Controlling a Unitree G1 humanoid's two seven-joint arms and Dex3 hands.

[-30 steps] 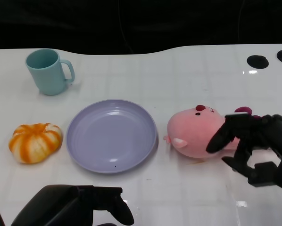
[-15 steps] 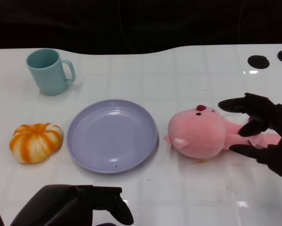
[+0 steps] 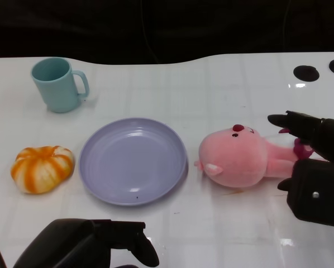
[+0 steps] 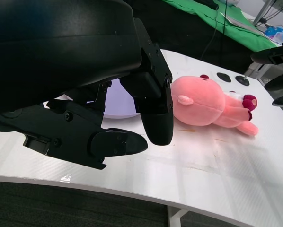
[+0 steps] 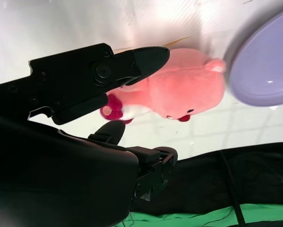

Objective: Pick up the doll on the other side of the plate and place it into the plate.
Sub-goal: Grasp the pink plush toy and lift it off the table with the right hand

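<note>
**Right hand spread beside doll**

Pink doll (image 3: 238,156) lay on the table (image 3: 223,84), just right of the purple plate (image 3: 133,160). Right hand (image 3: 312,167) hovered at its body, fingers apart, holding nothing. Left hand (image 3: 94,245) was raised, fingers curled, empty.

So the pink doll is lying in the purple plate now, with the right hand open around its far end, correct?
Not quite. The pink doll is not in the purple plate; it lies on the table beside the plate, on the side away from the orange pumpkin, as the head view shows. The rest holds: the right hand is open around its far end, holding nothing.
</note>
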